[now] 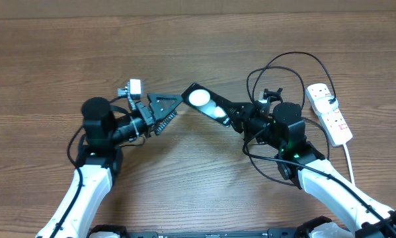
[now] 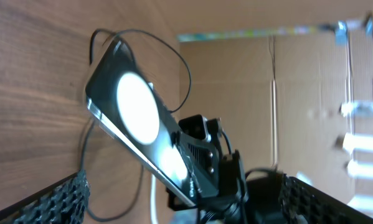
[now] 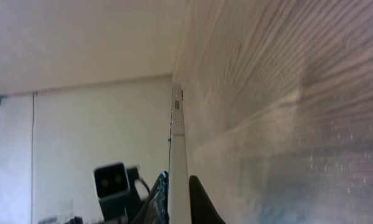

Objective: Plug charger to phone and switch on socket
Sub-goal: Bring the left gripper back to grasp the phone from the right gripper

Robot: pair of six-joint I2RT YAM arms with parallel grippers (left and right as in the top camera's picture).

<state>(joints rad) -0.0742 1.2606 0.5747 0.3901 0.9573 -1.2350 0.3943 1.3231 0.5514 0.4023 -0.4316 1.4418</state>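
My right tool [image 1: 232,118] is clamped on the near end of the phone [image 1: 201,100]. The wrist view shows the phone edge-on, pinched between my two fingers [image 3: 202,202]. Its free end points up and to the left, toward my other arm. The black face is turned up and carries a bright patch of glare. The phone is held well off the worktop.

My left tool [image 1: 166,111] stands with its fingers apart and grips nothing. It is aimed at the free end of the phone and sits just beside it, not touching. From that wrist I see the phone's glossy face slanting across the view, with my right tool gripping its lower end.

The cable [image 1: 287,63] lies in black loops on the worktop beyond my right arm, and part of it runs under that arm. I cannot pick out its plug end.

The socket [image 1: 330,114] is a white strip lying to the right of my right arm, well apart from the phone. Its white lead runs toward the near edge. Its switch is too small for me to read.
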